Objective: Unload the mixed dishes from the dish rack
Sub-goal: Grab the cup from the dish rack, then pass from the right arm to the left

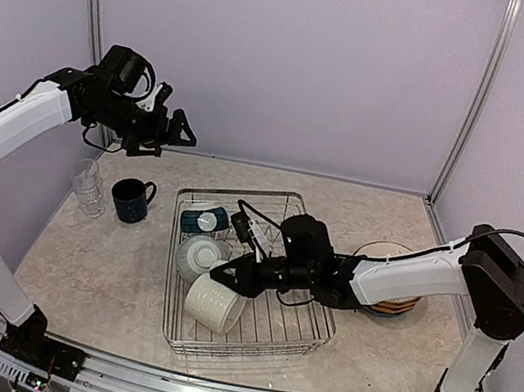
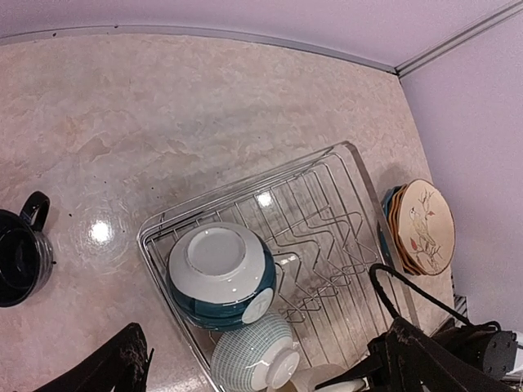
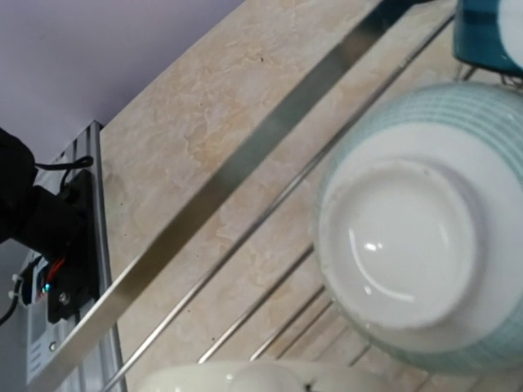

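Cream ceramic mug (image 1: 215, 303) lies sideways in the silver wire dish rack (image 1: 279, 327), just beside the right claw (image 1: 229, 273), whose grip I cannot tell. An upturned pale striped bowl (image 1: 197, 256) sits just beyond it. Left claw (image 1: 175, 127) hangs wide open, well apart from the navy glazed mug (image 1: 129, 200) on the worktop (image 1: 89, 257).

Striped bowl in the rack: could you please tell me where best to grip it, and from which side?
The bowl sits upside down, so its rim faces down. Probably pinch the raised foot ring from above; the rounded sides would likely slip.
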Motion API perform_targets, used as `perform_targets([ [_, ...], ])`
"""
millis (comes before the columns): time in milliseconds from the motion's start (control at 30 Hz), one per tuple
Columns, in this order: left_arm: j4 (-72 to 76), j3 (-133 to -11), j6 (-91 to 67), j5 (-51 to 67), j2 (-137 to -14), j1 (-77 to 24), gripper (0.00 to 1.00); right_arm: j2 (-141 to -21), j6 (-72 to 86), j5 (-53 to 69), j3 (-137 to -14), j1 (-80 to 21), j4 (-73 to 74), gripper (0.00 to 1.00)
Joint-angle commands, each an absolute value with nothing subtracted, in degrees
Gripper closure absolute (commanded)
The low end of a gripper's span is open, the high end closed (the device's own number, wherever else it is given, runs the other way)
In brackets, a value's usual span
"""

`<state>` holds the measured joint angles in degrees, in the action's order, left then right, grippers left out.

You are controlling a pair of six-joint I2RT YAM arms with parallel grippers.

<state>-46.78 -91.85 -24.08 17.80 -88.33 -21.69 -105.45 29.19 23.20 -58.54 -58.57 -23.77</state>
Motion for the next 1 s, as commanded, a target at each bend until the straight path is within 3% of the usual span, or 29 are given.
perform_targets([
  [0, -46.11, -92.24, -26.30, 21.32, -88.25, -22.15, 0.04, -101.60, 32.18, 21.98, -55.92, -59.11, -28.78, 1.00],
  [233, -42.79, -88.35, -31.90, 36.33, -85.54, -22.31, 0.04, -94.33, 37.03, 19.35, -48.61, -57.95, -38.64, 1.00],
  [567, -24.87, -73.69, -40.46, 51.25, -81.61, -27.19, 0.06, -88.91, 43.13, 22.18, -44.29, -54.03, -48.88, 1.00],
  [967, -19.24, -74.25, -40.08, 55.64, -87.13, -40.12, 0.25, -85.17, 46.19, 22.82, -42.84, -52.54, -55.94, 1.00],
])
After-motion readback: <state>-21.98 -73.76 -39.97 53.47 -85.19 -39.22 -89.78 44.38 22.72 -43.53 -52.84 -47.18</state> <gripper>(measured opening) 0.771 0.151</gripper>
